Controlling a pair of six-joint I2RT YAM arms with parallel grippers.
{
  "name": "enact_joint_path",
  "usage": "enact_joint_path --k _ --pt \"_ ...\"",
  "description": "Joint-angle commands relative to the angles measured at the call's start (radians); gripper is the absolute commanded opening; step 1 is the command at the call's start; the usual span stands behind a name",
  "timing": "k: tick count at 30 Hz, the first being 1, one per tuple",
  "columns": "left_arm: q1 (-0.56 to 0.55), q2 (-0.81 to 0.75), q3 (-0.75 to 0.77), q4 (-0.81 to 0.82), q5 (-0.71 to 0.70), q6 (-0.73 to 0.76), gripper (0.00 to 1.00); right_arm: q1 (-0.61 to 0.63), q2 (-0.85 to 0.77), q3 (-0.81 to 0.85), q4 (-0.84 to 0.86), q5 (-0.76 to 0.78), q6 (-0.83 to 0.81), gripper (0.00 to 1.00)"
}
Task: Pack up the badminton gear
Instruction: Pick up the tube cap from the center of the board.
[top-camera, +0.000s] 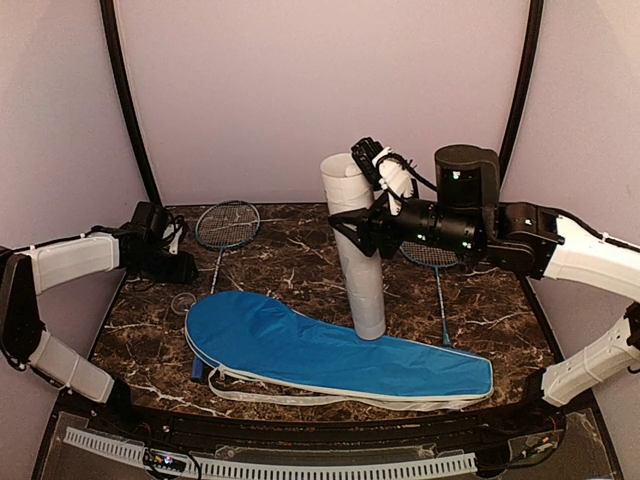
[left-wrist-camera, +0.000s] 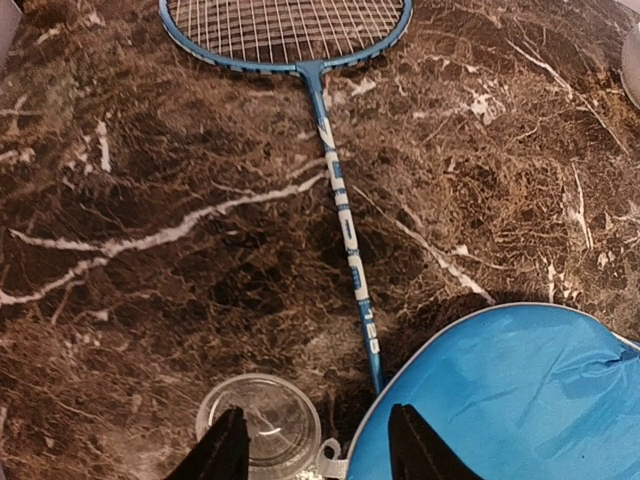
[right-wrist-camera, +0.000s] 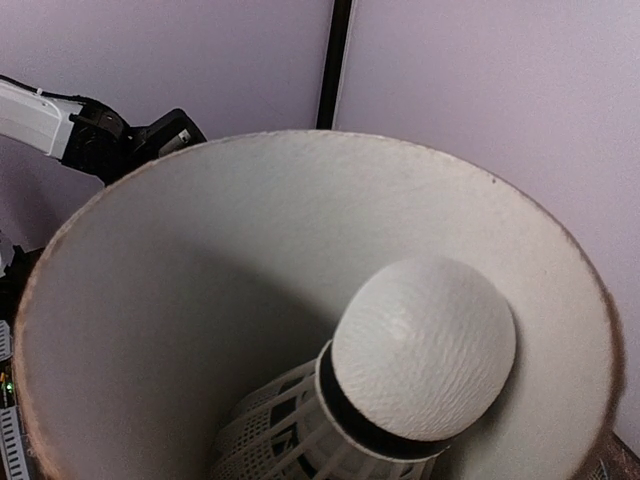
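A dark marbled surface (top-camera: 290, 255) holds badminton gear. A long white tube (top-camera: 358, 265) stands near the middle, leaning so its open mouth tips to the left. The tube's foot meets the far edge of a long blue racket cover (top-camera: 320, 355) with white trim. The cover lies flat in front of the tube, its wide end out to the tube's left and its narrow end to the right.

Inside the tube's mouth, against the near wall, sits a white shuttlecock (right-wrist-camera: 425, 350). Its rounded cork tip faces up and out, with a black band below the cork.

The right claw (top-camera: 350, 230) reaches in from the tube's right and meets the tube's upper part. From above, its dark jaws appear to sit on either side of the tube, but I cannot tell whether they press on it. The right wrist view shows no fingers.

One blue-framed racket (top-camera: 228, 225) lies to the tube's left, head towards the back wall, its thin shaft running down to the cover's edge. A second racket (top-camera: 438, 300) lies to the tube's right, its head partly hidden under the right arm.

Well to the tube's left, the left claw (left-wrist-camera: 318, 452) hangs low with its jaws about half open, gripping nothing. Below it are a small clear bowl (left-wrist-camera: 260, 425) and the wide end of the cover, just beside each other.
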Motion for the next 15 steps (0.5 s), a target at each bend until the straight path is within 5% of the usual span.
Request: enact_joint_path --k 1,15 --pt "-0.001 0.049 -0.007 -0.068 0.046 -0.018 0.46 -0.002 0.022 0.008 0.084 -0.021 -0.020 0.57" --pt "-0.001 0.169 -0.013 -0.097 0.091 -0.083 0.34 -0.002 0.048 0.013 0.116 -0.043 -0.020 0.57"
